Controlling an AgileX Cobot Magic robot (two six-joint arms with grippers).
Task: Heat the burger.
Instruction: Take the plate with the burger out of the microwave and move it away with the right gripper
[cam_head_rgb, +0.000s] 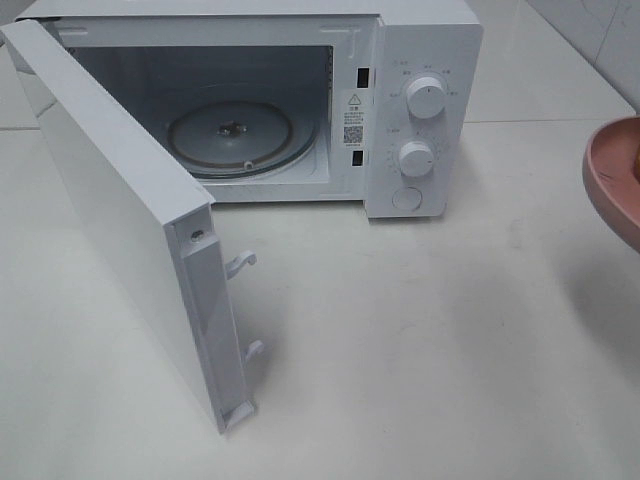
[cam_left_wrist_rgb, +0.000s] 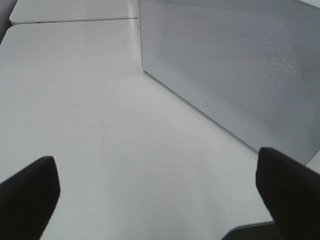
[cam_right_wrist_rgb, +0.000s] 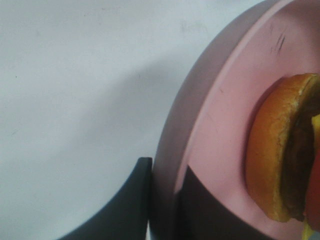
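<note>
The burger, golden-brown bun over a dark patty, lies on a round pink plate. My right gripper is shut on that plate's rim, one finger above it and one below. In the high view only the plate's edge shows, at the far right and raised off the table. The white microwave stands at the back with its door swung wide to the left, baring the glass turntable. My left gripper is open and holds nothing, high over the table beside the door's outer face.
The open door juts toward the table's front left, with two latch hooks on its free edge. Two knobs and a button sit on the microwave's right panel. White tabletop spreads in front of the oven.
</note>
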